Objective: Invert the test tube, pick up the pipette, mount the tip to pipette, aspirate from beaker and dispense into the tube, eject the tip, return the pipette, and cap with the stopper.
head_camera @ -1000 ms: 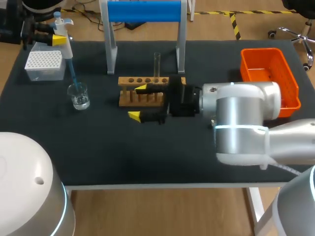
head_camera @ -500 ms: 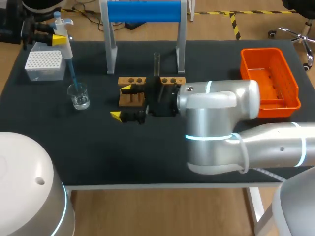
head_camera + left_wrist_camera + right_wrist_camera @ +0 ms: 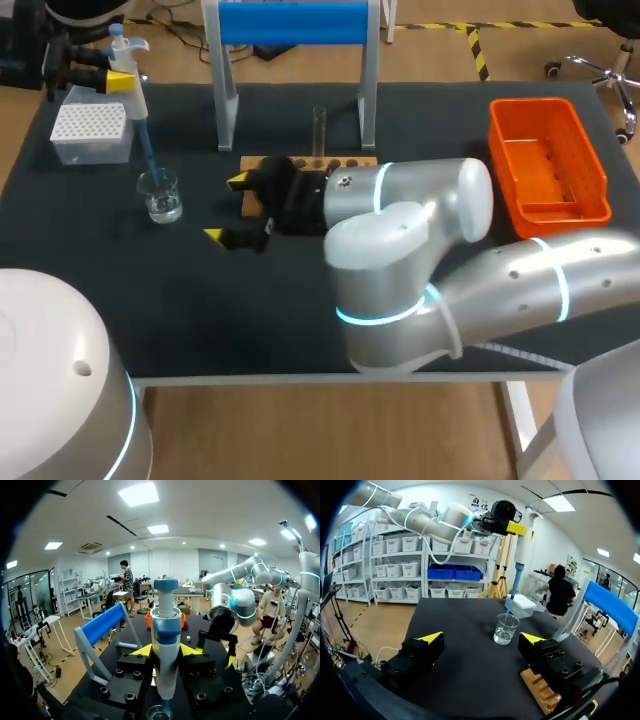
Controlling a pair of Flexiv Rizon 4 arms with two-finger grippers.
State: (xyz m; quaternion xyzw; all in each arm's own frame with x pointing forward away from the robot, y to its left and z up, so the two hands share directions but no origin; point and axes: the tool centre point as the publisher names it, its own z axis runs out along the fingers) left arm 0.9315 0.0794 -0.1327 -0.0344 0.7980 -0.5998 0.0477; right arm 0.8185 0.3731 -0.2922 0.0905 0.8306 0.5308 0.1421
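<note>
At the table's far left my left gripper [image 3: 118, 80] is shut on the white and blue pipette [image 3: 130, 90], held upright with its blue tip down in the glass beaker [image 3: 160, 195]. In the left wrist view the pipette [image 3: 165, 640] stands between the fingers of the gripper [image 3: 165, 651], above the beaker [image 3: 159, 714]. My right gripper [image 3: 225, 209] is open and empty, low over the table just right of the beaker. It covers the left end of the wooden rack [image 3: 350, 162]. The right wrist view has the beaker [image 3: 506, 629] ahead of the open right gripper [image 3: 481, 638]. A test tube [image 3: 319, 128] stands upright in the rack.
A white tip box [image 3: 92, 132] sits at the far left corner. A stand with a blue bar [image 3: 293, 22] rises behind the rack. An orange bin [image 3: 548, 170] is at the right. My right arm's bulky links [image 3: 400, 260] lie across the table's middle.
My right arm has swung left across the rack, bringing its open gripper closer to the beaker. The left arm and pipette have stayed still.
</note>
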